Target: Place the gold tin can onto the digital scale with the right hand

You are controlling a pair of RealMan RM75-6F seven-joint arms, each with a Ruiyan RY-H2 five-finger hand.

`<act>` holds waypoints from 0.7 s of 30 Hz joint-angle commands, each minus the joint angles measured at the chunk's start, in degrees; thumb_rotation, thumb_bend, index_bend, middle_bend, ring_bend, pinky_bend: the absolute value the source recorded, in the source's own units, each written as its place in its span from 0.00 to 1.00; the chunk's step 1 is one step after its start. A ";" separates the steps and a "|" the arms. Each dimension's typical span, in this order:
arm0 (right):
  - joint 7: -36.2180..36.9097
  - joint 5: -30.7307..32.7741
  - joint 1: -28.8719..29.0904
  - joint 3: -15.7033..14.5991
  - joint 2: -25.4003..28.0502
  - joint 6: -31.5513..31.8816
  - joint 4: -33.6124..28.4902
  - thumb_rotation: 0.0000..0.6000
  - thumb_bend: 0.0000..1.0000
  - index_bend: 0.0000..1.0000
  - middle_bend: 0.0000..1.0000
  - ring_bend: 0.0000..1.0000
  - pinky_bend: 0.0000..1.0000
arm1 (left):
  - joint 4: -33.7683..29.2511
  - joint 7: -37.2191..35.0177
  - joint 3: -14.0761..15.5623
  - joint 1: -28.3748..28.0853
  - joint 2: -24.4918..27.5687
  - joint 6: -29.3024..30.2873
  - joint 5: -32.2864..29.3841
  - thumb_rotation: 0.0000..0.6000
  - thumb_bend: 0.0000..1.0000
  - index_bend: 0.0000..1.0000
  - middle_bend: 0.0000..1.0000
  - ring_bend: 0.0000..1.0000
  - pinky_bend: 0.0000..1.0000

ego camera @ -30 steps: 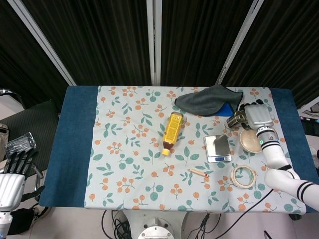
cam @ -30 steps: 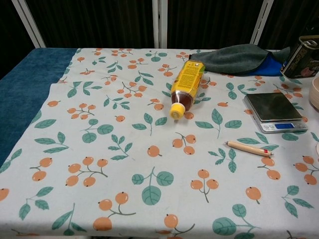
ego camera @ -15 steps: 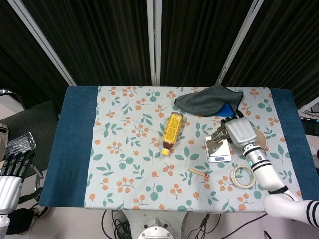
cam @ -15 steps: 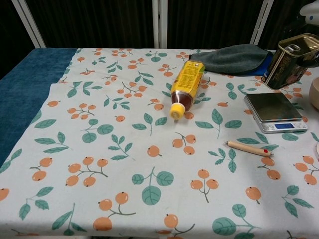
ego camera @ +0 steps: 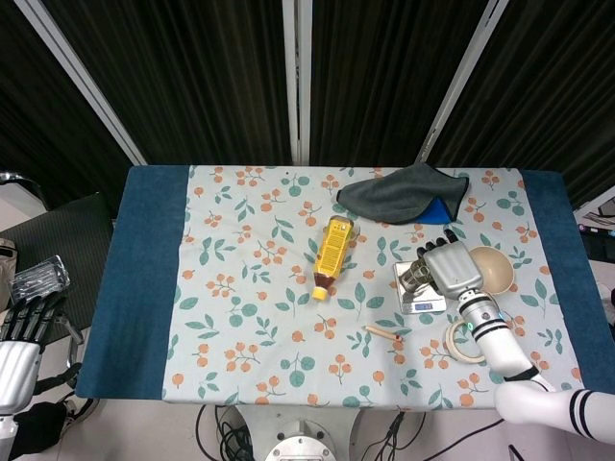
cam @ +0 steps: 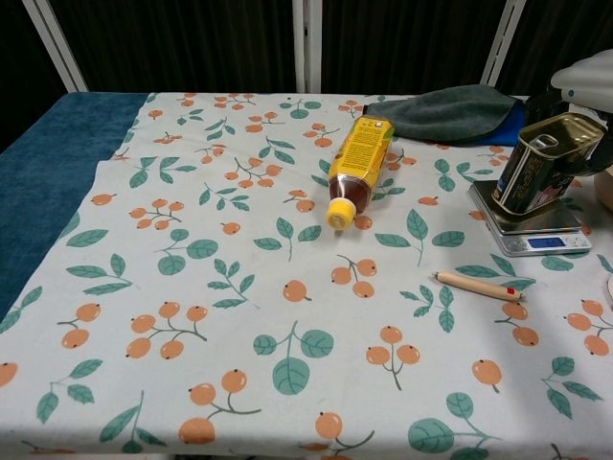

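Note:
The gold tin can [cam: 541, 165] is tilted a little, its base down at the platform of the digital scale [cam: 533, 233], gripped by my right hand [cam: 586, 77]. From the head view the right hand [ego camera: 450, 268] covers most of the gold tin can [ego camera: 412, 276] above the digital scale [ego camera: 421, 303]. I cannot tell whether the can's base touches the platform. My left hand [ego camera: 21, 338] hangs off the table at the far left, fingers straight and empty.
A yellow bottle [ego camera: 331, 254] lies on its side mid-table. A grey cloth [ego camera: 402, 196] over something blue sits behind the scale. A beige bowl [ego camera: 492, 266] and a tape roll [ego camera: 468, 340] are right of the scale; a pen [ego camera: 383, 333] lies in front.
My right hand carried the can from beside the bowl leftward and down onto the scale area. The left hand barely moved.

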 commanded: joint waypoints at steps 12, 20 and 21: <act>1.31 -0.72 0.30 -0.53 0.13 -1.98 0.40 1.00 0.16 0.66 0.55 0.49 0.11 | 0.57 -0.66 -0.07 0.09 -0.17 0.12 -0.08 1.00 0.09 0.02 0.00 0.00 0.00; 2.56 -0.71 0.14 -0.34 1.50 -2.21 -0.98 1.00 0.07 0.05 0.08 0.02 0.00 | 1.01 -1.15 -0.10 0.19 -0.37 0.23 -0.19 1.00 0.09 0.02 0.00 0.00 0.00; 2.91 -1.05 0.01 -0.25 1.71 -1.95 -1.24 1.00 0.07 0.03 0.06 0.01 0.00 | 1.03 -1.17 -0.11 0.20 -0.37 0.27 -0.19 1.00 0.09 0.02 0.00 0.00 0.00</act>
